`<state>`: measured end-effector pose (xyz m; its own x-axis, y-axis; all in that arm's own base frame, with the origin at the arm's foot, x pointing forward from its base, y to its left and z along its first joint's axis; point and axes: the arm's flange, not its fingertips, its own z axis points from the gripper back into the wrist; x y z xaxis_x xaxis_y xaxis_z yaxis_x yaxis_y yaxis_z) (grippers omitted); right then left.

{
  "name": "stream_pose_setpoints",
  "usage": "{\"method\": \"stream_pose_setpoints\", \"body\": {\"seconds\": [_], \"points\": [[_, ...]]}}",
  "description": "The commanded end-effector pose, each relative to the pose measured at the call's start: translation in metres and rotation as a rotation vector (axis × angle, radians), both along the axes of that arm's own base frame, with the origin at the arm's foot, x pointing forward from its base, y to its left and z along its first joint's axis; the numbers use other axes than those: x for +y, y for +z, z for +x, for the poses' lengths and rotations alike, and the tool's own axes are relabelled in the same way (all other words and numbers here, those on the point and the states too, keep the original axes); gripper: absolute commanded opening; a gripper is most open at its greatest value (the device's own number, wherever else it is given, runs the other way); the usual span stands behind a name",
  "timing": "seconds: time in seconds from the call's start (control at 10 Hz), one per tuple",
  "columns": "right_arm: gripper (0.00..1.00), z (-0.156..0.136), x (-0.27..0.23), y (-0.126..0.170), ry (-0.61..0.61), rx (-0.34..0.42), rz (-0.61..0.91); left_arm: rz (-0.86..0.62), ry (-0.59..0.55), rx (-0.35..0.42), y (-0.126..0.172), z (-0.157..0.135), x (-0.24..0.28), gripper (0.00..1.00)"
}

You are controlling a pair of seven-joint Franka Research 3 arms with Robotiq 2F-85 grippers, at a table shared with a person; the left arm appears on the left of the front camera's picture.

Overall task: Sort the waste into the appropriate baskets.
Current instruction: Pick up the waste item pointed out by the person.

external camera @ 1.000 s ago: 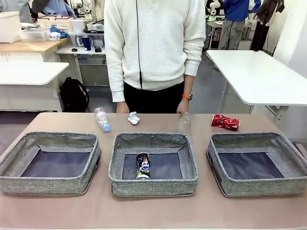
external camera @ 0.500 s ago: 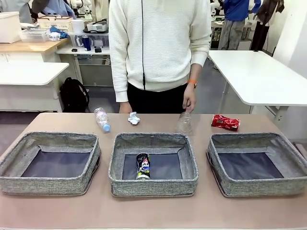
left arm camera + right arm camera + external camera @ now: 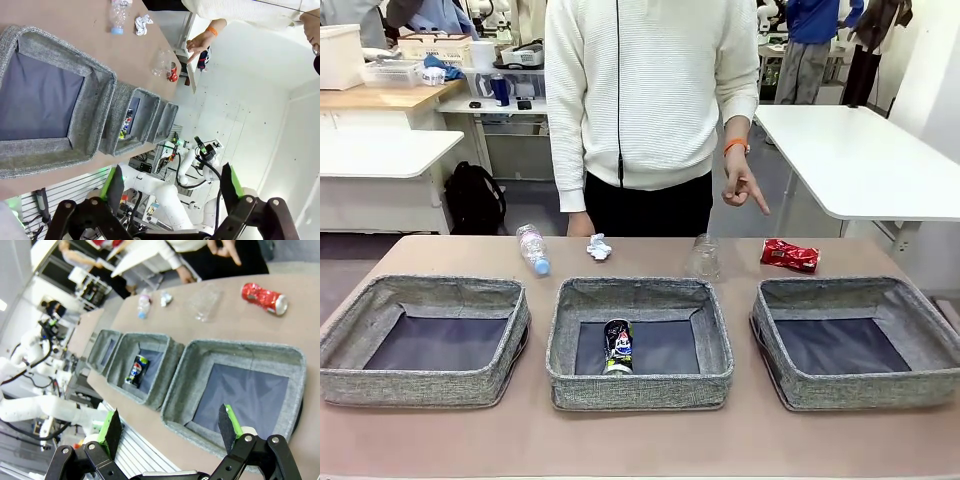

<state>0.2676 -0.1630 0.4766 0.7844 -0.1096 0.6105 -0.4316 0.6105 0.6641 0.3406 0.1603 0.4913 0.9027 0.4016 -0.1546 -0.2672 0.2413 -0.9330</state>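
Observation:
Along the table's far edge lie a clear plastic bottle (image 3: pixel 532 248) with a blue cap, a crumpled white paper wad (image 3: pixel 599 247), a clear plastic cup (image 3: pixel 704 258) and a crushed red can (image 3: pixel 790 255). A crushed dark can (image 3: pixel 618 345) lies in the middle basket (image 3: pixel 640 386), between the left basket (image 3: pixel 420 386) and the right basket (image 3: pixel 860 390), whose floors are bare. My left gripper (image 3: pixel 171 187) hangs open beyond the left basket (image 3: pixel 95 115). In front of the right basket (image 3: pixel 240 347) my right gripper (image 3: pixel 169 432) is open too, with the red can (image 3: pixel 262 297) far off.
A person in a white sweater stands at the far side, one hand (image 3: pixel 745 185) raised above the table with a finger out. White tables and shelves stand behind. Bare tabletop runs in front of the baskets.
The person's hand has left the clear cup and risen to waist height. The cup stays on the table. Neither gripper's jaws have changed.

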Motion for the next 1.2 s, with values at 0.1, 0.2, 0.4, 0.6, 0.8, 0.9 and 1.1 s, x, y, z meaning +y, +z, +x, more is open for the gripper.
{"method": "stream_pose_setpoints", "body": {"seconds": [0.1,0.2,0.4,0.6,0.8,0.9,1.1], "points": [[1.00,0.002,0.000,0.000,0.007,-0.031,0.008,0.007,-0.005,-0.009,-0.001,-0.003,0.001,1.00],[1.00,0.000,0.000,0.000,0.000,0.000,0.000,0.007,-0.005,-0.009,-0.001,-0.003,0.001,1.00],[1.00,0.050,0.096,0.038,0.440,-0.128,-0.925,0.007,-0.005,-0.009,-0.001,-0.003,0.001,1.00],[1.00,0.089,0.129,0.054,0.733,-0.259,-1.269,0.007,-0.005,-0.009,-0.001,-0.003,0.001,1.00],[1.00,0.102,0.142,0.056,0.676,-0.298,-1.456,0.007,-0.005,-0.009,-0.001,-0.003,0.001,1.00],[1.00,0.081,0.165,0.057,0.460,-0.038,-0.720,0.007,-0.005,-0.009,-0.001,-0.003,0.001,1.00],[1.00,0.100,0.169,0.059,0.545,-0.047,-0.871,0.007,-0.005,-0.009,-0.001,-0.003,0.001,1.00]]}}
